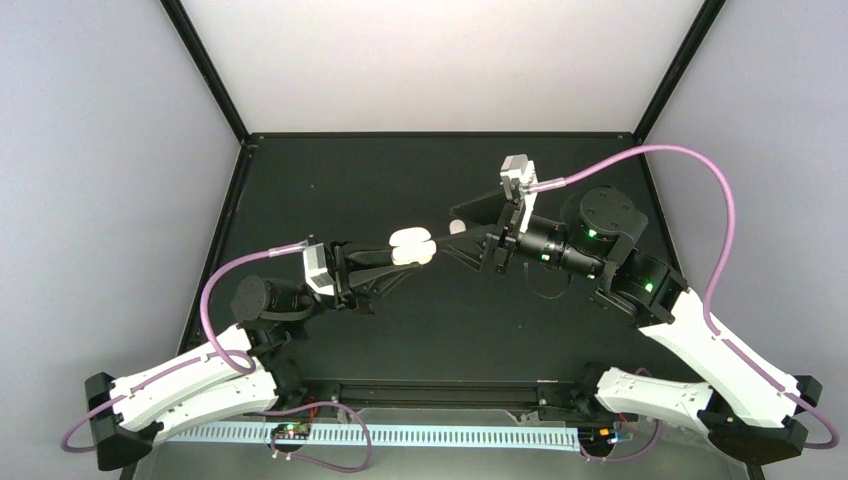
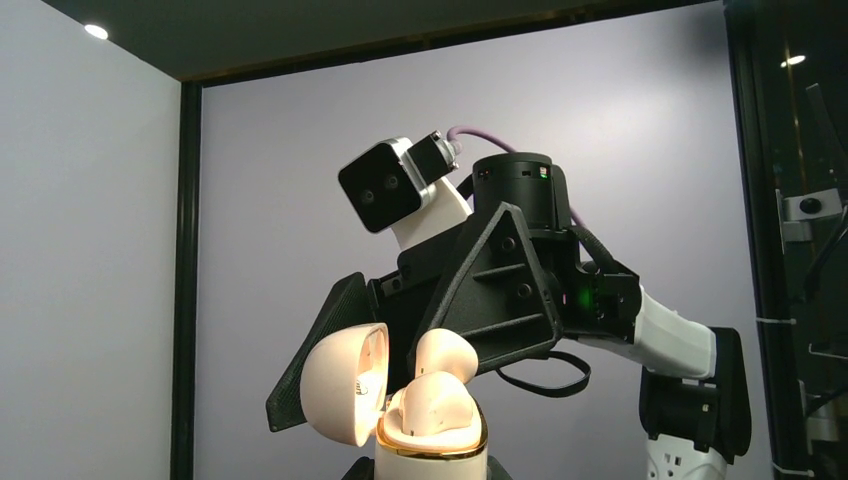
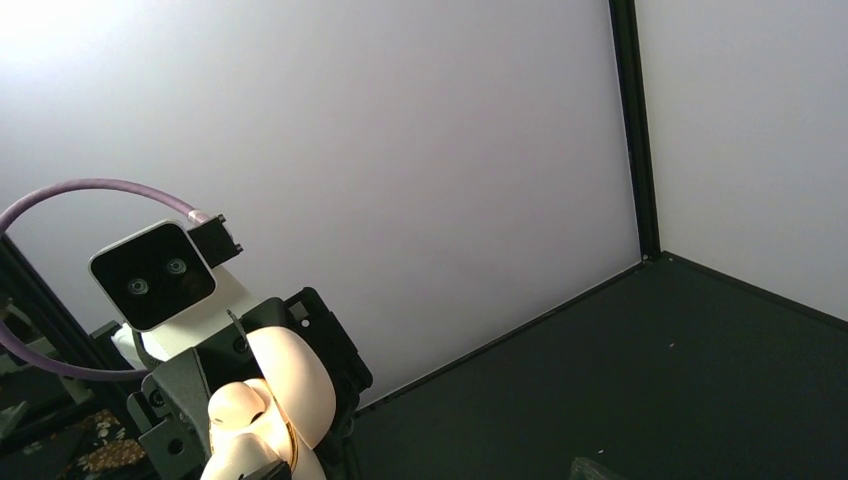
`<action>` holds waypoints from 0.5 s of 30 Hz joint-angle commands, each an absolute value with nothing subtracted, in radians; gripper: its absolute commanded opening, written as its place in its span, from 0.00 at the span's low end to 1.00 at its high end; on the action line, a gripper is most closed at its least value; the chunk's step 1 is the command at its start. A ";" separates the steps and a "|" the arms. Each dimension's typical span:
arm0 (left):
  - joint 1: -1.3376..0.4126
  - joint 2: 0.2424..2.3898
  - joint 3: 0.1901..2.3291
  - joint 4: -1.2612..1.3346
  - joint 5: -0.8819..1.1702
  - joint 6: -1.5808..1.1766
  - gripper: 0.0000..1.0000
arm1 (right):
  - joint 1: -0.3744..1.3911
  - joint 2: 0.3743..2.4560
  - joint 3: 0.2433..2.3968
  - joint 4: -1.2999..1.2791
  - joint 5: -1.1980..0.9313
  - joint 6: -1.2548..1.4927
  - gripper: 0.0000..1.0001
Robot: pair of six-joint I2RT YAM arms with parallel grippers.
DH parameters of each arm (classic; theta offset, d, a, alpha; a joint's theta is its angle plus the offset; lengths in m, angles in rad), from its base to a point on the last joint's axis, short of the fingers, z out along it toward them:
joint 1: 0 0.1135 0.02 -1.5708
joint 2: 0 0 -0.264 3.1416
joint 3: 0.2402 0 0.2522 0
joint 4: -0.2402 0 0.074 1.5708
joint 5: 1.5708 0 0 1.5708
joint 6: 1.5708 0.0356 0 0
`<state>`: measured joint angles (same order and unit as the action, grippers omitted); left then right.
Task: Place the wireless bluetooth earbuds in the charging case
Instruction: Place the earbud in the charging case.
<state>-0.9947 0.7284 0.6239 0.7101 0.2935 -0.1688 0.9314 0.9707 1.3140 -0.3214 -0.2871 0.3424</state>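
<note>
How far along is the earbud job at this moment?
Done: case held up in the left gripper, lid open, one earbud seated. In hand: a second earbud stands proud above it, right gripper open around. Left: seating it fully.

The left arm (image 1: 190, 385) reaches up and inward from its base, forearm level, with the left gripper (image 1: 402, 254) pointing to the right and its jaws clamped tight on the charging case (image 1: 412, 242). The right arm (image 1: 705, 345) folds in from the opposite side. Its right gripper (image 1: 453, 232) points left, facing the other nearly tip to tip, jaws spread wide.
</note>
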 commanded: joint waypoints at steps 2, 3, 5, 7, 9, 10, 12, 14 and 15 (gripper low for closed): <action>-0.999 0.737 0.650 0.719 0.282 -0.170 0.01 | 0.937 0.976 1.339 -0.289 -0.347 0.363 0.72; -0.999 0.739 0.651 0.718 0.279 -0.169 0.02 | 0.937 0.978 1.340 -0.288 -0.350 0.365 0.72; -0.999 0.741 0.652 0.717 0.275 -0.167 0.02 | 0.937 0.978 1.341 -0.289 -0.356 0.368 0.72; -0.999 0.744 0.653 0.714 0.267 -0.168 0.02 | 0.937 0.977 1.340 -0.292 -0.357 0.371 0.72; -0.999 0.746 0.655 0.707 0.261 -0.166 0.02 | 0.937 0.977 1.339 -0.293 -0.357 0.374 0.72; -0.999 0.748 0.656 0.706 0.260 -0.166 0.02 | 0.937 0.977 1.339 -0.294 -0.355 0.375 0.72; -0.999 0.753 0.659 0.703 0.255 -0.167 0.01 | 0.937 0.978 1.339 -0.301 -0.350 0.376 0.72; -0.999 0.758 0.664 0.694 0.245 -0.168 0.01 | 0.937 0.982 1.345 -0.315 -0.342 0.376 0.72; -0.999 0.760 0.668 0.688 0.239 -0.169 0.02 | 0.937 0.983 1.349 -0.323 -0.337 0.375 0.72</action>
<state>-0.9962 0.7330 0.6266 0.7116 0.2852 -0.1688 0.9298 0.9756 1.3182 -0.3199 -0.3080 0.3618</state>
